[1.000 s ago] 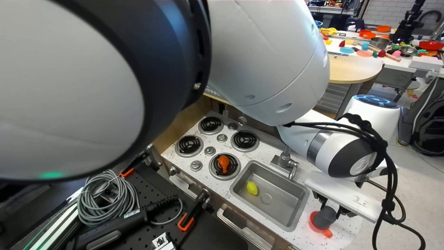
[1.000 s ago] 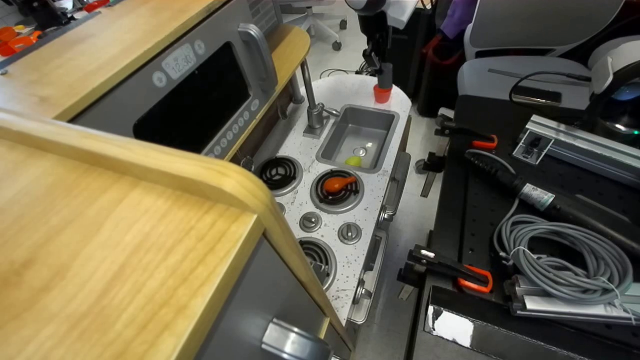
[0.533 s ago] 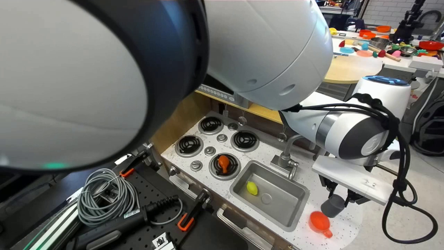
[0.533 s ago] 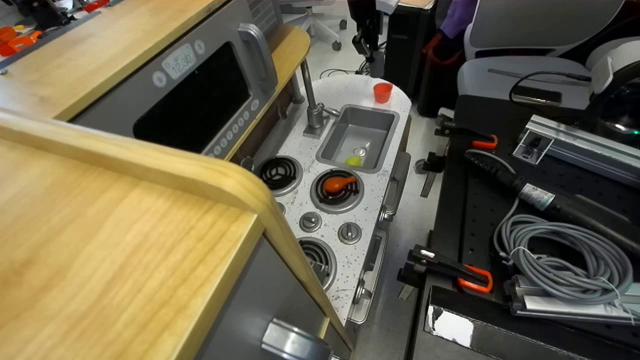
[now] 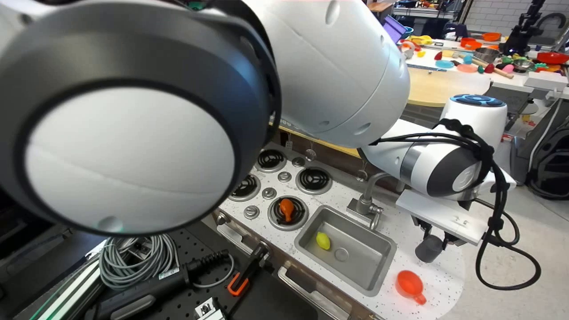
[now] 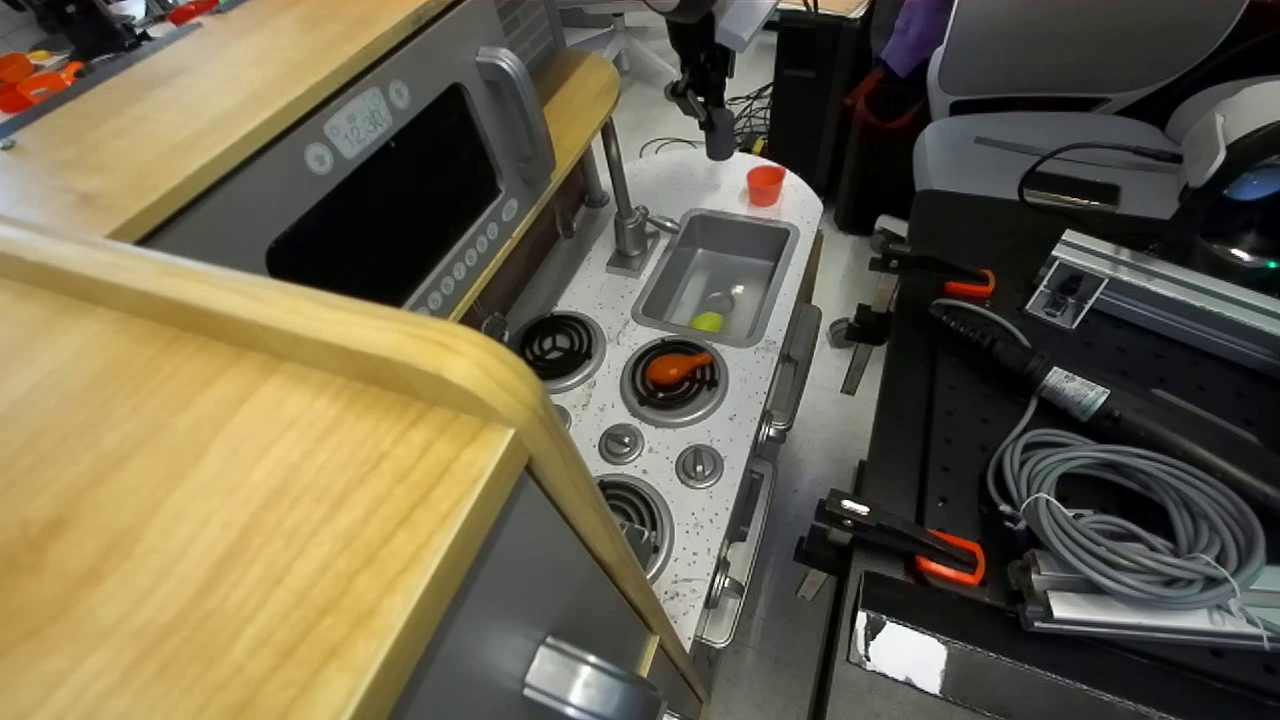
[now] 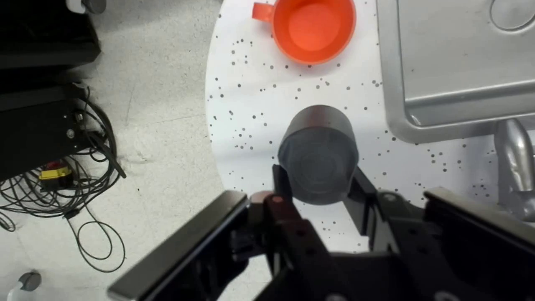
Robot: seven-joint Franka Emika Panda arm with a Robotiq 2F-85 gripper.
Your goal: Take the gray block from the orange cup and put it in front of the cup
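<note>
The gray block (image 5: 428, 249), a dark gray cylinder, is held in the air over the white speckled counter. It also shows in an exterior view (image 6: 719, 137) and in the wrist view (image 7: 319, 154). My gripper (image 7: 321, 184) is shut on its sides; the gripper also shows in an exterior view (image 5: 436, 238). The orange cup (image 5: 409, 284) stands upright with its handle on the counter beside the sink, and nothing shows inside it in the wrist view (image 7: 314, 29). The block is apart from the cup, off to the faucet side of it.
The sink (image 5: 306, 238) holds a yellow-green lemon (image 5: 323, 240). The faucet (image 5: 365, 202) rises behind it. An orange-red item (image 5: 286, 210) lies on a burner. The counter's rounded edge (image 7: 207, 104) lies near the cup. A microwave (image 6: 385, 190) stands behind the counter.
One second ago the block was in or at the mouth of the cup. It has been lifted out and moved sideways toward the faucet side. The cup stayed in place.
</note>
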